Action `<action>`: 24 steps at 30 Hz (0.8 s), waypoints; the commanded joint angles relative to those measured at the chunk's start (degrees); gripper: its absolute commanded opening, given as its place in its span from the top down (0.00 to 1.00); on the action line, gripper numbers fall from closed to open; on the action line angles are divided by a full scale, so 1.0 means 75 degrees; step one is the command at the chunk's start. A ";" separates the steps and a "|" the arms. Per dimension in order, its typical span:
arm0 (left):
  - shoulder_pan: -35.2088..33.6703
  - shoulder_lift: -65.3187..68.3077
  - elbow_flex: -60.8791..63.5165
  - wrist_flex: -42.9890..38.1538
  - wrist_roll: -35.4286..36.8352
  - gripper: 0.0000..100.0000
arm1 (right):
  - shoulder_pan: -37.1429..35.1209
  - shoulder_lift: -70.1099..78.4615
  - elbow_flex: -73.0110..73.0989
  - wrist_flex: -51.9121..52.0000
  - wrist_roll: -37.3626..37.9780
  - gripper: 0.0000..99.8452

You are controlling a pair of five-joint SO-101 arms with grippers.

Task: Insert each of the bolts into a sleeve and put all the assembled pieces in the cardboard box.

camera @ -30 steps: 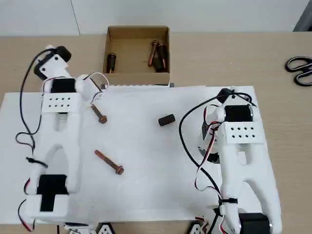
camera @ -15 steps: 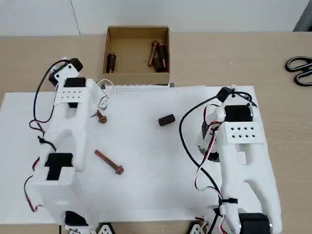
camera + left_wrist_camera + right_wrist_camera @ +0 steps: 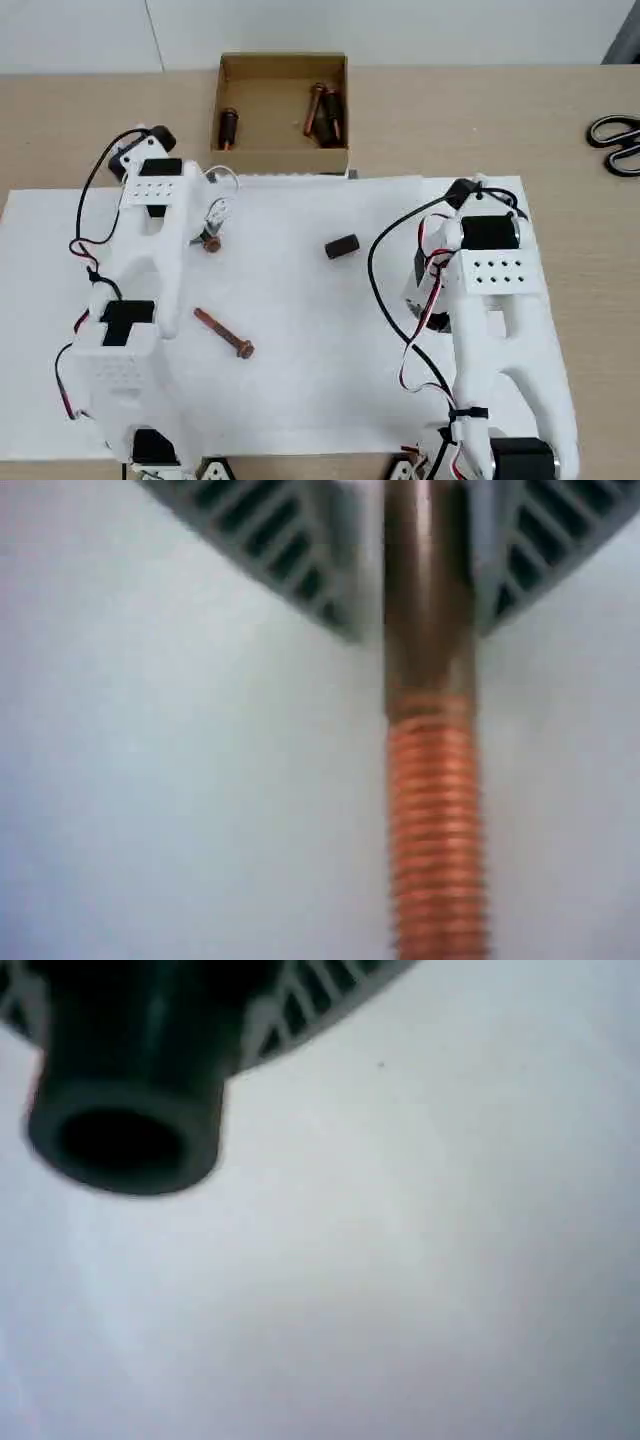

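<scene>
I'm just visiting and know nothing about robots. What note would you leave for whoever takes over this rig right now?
Left gripper: shut on a bolt.
Right gripper: shut on a sleeve.
On the white sheet: second bolt and second sleeve, apart.
Done: assembled pieces lie in the cardboard box.
Left: join both pairs, then box them.

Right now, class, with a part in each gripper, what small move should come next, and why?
Probably lift the left gripper a little, so its bolt comes clear of the white sheet. It is closed on the bolt's smooth shank with the threaded end free. The right gripper holds a sleeve with its open bore showing, so the two look ready to be brought together.
</scene>
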 commanded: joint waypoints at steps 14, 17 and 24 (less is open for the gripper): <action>-0.0094 -0.0727 -0.2538 0.2192 0.2391 0.99 | 0.0041 -0.0264 -0.0023 -0.0064 0.0012 1.00; -0.0094 -0.0762 -0.2725 0.2426 0.3622 0.99 | 0.0041 -0.0264 -0.0023 -0.0064 0.0000 1.00; -0.0094 -0.0715 -0.2749 0.3118 0.6353 0.99 | 0.0041 -0.0252 -0.0012 -0.0053 0.0000 1.00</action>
